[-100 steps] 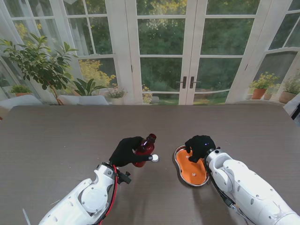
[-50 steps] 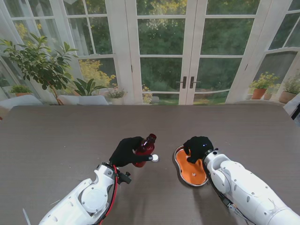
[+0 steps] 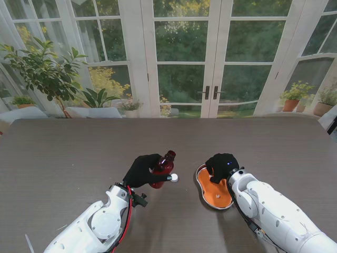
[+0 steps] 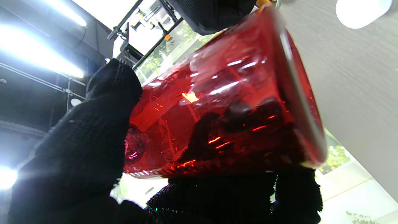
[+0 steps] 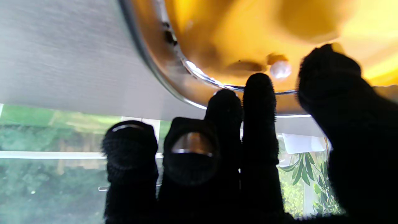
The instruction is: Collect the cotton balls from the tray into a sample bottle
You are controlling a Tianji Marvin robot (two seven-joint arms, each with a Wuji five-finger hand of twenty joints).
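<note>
The fingers [image 3: 152, 169] of the left hand [image 3: 141, 169] are seen from the stand closed around a red sample bottle [image 3: 163, 166], which is held tilted above the desk [image 3: 63, 158], its neck pointing away from me. A white cap [image 3: 174, 178] lies on the desk just beside it. To the right, the right hand [image 3: 223, 166] is lowered over the far end of the orange tray [image 3: 216, 196].

In the left wrist view the sample bottle [image 4: 224, 112] is gripped by gloved fingers [image 4: 90, 137].

In the right wrist view the fingers [image 5: 258, 102] are spread slightly above the tray [image 5: 161, 62], holding nothing; one cotton ball [image 5: 280, 69] lies in the tray between fingertips and thumb.
</note>
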